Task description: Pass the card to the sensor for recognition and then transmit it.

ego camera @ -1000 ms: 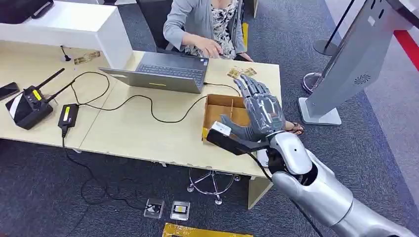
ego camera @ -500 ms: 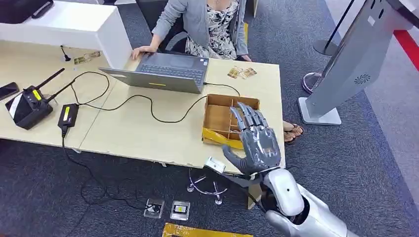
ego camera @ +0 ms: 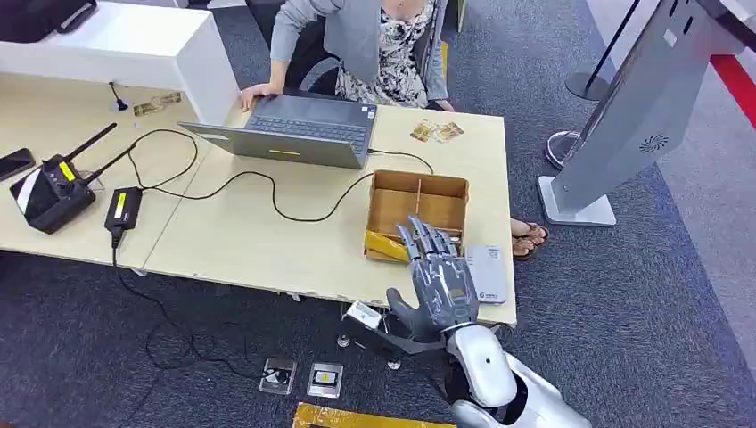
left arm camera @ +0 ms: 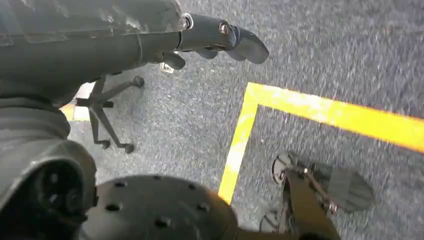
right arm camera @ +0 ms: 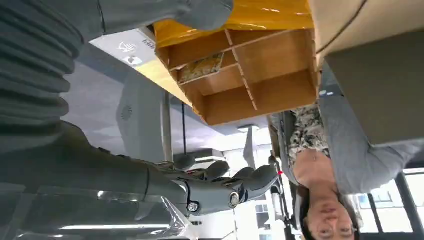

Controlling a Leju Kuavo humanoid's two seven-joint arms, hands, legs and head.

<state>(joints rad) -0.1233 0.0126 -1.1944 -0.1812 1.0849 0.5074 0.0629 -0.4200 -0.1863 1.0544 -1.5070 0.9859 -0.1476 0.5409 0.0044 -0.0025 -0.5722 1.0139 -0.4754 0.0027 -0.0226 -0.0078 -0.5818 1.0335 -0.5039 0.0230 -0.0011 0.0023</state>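
Desk [ego camera: 267, 250], near edge: your right hand [ego camera: 439, 285], fingers spread and empty, hovers beside divided box [ego camera: 419, 192] holding card [right arm camera: 201, 67]; left hand [left arm camera: 220, 42] unclear.

The surface [ego camera: 267, 241] was light tan. The box [ego camera: 443, 185] was brown with yellow tape, and the floor [ego camera: 660, 294] was dark blue-grey.

Silver arm [ego camera: 499, 379], dk grey hand [ego camera: 439, 281], ribbed cover
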